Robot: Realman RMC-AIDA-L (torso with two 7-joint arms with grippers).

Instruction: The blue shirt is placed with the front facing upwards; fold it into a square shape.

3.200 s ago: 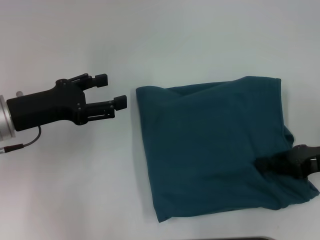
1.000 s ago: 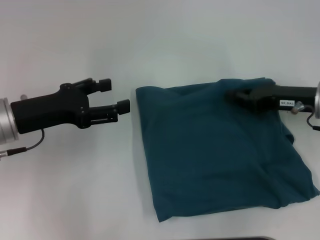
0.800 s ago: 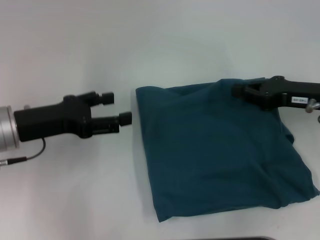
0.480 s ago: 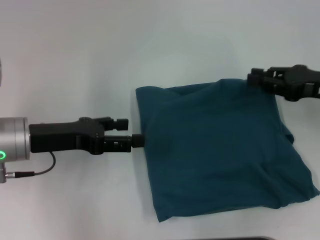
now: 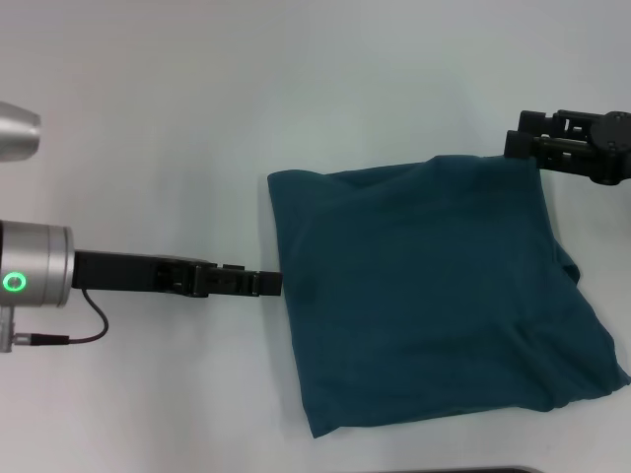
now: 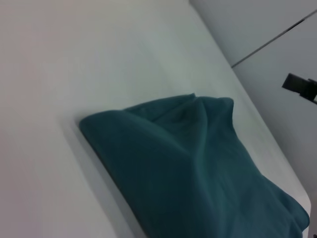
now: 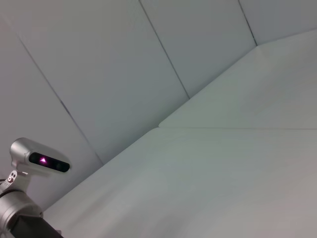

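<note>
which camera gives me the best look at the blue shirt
The head view: the whole folded blue shirt lies in it from above, every edge visible, with the left hand at its edge. The left wrist view shows the shirt low and slanted, partly cut off. The right wrist view shows none of it.

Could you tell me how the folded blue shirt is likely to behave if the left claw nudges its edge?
The folded dark teal cotton shirt shows soft creases, so it would probably bunch, not slide rigidly. The left claw sits at its edge, open and holding nothing.
</note>
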